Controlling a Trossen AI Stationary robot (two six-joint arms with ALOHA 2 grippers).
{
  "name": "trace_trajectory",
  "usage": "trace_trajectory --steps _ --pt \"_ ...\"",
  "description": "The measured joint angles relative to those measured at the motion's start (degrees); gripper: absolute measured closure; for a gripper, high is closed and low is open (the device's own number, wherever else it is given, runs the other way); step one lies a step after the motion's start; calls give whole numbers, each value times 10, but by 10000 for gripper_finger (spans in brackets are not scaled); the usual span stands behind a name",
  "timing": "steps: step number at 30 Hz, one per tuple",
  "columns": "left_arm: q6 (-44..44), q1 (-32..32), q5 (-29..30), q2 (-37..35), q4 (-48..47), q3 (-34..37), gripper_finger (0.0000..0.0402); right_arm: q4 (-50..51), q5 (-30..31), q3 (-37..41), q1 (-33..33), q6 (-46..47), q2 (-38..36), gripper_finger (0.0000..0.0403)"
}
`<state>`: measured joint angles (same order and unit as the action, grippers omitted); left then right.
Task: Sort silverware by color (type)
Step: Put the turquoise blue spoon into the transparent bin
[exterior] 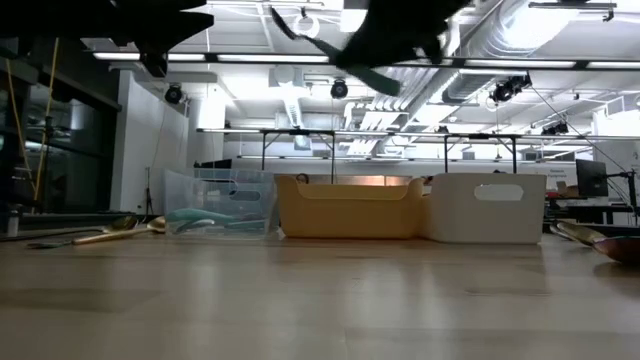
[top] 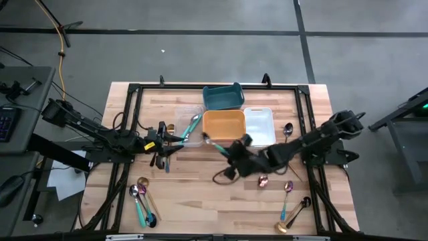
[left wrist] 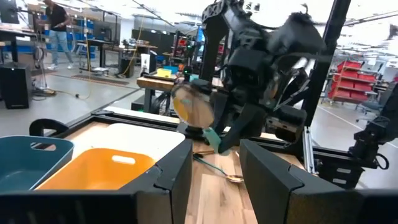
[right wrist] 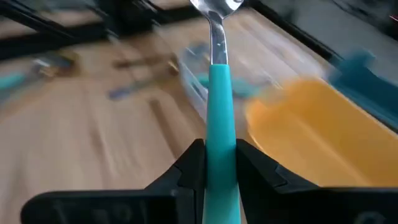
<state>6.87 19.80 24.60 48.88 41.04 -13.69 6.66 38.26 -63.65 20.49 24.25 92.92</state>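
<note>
A: So the right claw [right wrist: 214,163] is pinching a teal-handled spoon [right wrist: 219,93] by the handle, bowl end sticking out ahead of the fingers. From above it's held off the wooden surface [top: 194,194], just in front of the orange bin [top: 224,125].

B: And the left one?

A: The left claw [top: 175,138] hovers near the clear bin [top: 189,126] with its fingers spread and nothing between them. There's already a teal-handled utensil [top: 193,124] lying in that clear bin (the level view shows teal through the bin's wall too).

B: Other bins?

A: The teal bin [top: 223,98] sits behind the orange one, and the white bin [top: 259,124] is right beside the orange on the right arm's side.

B: Where's the rest of the silverware?

A: Scattered on the surface. A gold spoon [top: 146,187] and a couple of teal-handled pieces [top: 138,204] lie near the front on the left arm's side. On the right arm's side there's a dark spoon [top: 287,129] next to the white bin, an iridescent spoon [top: 263,181], another iridescent one [top: 287,194], and a dark spoon [top: 302,204] by a gold one [top: 284,226] at the front edge.
</note>
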Motion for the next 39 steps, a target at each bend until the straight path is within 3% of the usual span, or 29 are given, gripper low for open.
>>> trace_trajectory --steps 6,8,11,17,27,39 --pt "-11 0 0 3 10 0 275 -314 -137 82 -63 -145 0 343" --pt "-25 0 0 14 31 0 275 -429 -202 118 -82 -162 1 343" --pt "-48 0 -1 44 83 0 275 -539 -253 160 -100 -171 2 343" --pt "-65 -19 -2 154 198 -12 275 -529 -263 168 -105 -182 9 343" --pt "-61 -52 -86 296 236 -101 275 -543 -257 167 -105 -203 49 343" --pt "-67 -53 -80 318 234 -116 275 -550 -257 167 -96 -212 54 343"
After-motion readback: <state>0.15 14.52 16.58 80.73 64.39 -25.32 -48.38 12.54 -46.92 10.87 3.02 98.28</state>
